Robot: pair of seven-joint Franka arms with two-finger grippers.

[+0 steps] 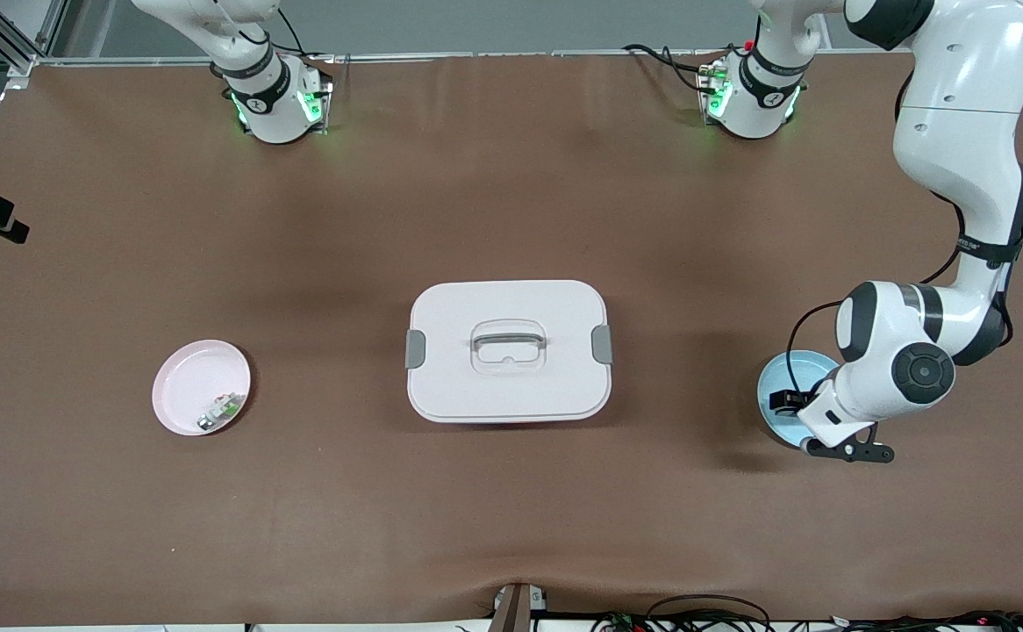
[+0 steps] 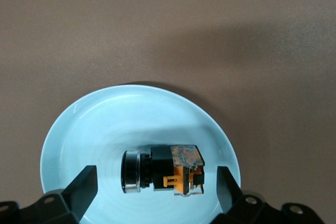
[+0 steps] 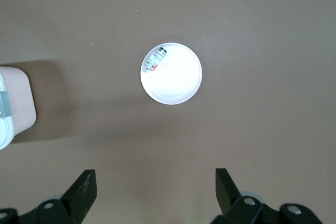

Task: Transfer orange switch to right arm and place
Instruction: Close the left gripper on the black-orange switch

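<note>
The orange switch (image 2: 164, 174), a small black block with an orange face and a silver ring at one end, lies on its side in a light blue plate (image 2: 79, 124) toward the left arm's end of the table. My left gripper (image 2: 156, 174) hangs low over that plate (image 1: 779, 379), open, one finger on each side of the switch and neither touching it. In the front view the left gripper (image 1: 790, 405) covers the switch. My right gripper (image 3: 156, 179) is open and empty, high above the table. Both arms' bases show in the front view.
A pink plate (image 1: 191, 377) toward the right arm's end holds a small green-white-silver part (image 1: 220, 411); the right wrist view shows this plate (image 3: 178, 85) far below. A white lidded box (image 1: 508, 351) with a handle stands mid-table.
</note>
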